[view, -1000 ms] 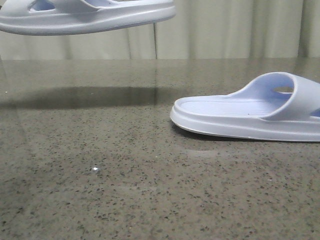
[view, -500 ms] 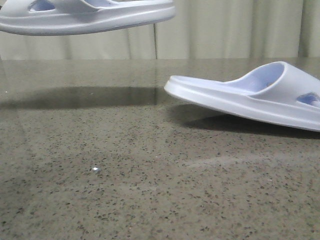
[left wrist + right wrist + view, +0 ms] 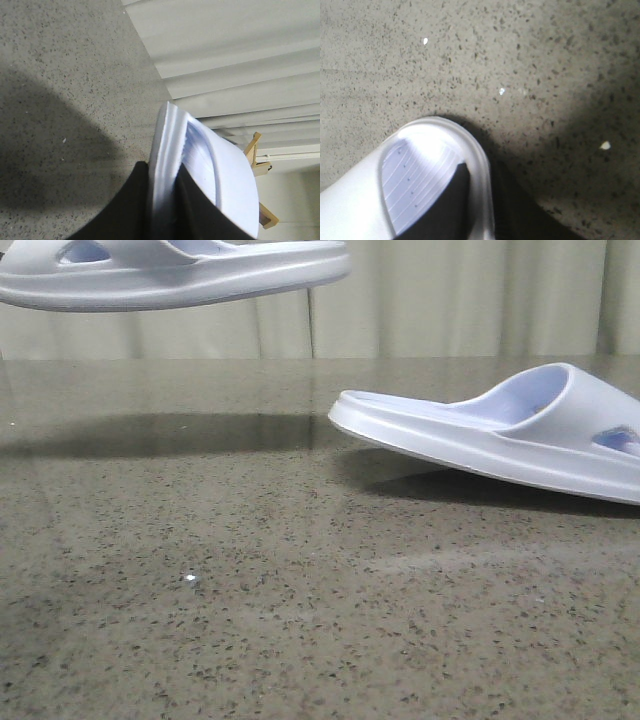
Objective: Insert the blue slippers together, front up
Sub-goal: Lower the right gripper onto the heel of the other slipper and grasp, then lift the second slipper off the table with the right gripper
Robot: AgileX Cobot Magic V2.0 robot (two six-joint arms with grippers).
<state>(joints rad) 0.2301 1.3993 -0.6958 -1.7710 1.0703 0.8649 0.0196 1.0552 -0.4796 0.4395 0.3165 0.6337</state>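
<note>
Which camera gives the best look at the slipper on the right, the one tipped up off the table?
The front view: the right slipper shows side-on, with its footbed, strap and raised end above its shadow. The right wrist view shows only one rounded end and ribbed footbed, with the right gripper clamped on its rim. The left wrist view does not show it.

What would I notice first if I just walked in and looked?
Two pale blue slippers hanging in the air. One slipper floats high at the front view's top left, pinched by the left hand. The other slipper is tilted on the right, one end raised off the speckled table, with the right hand clamped on its edge.
</note>
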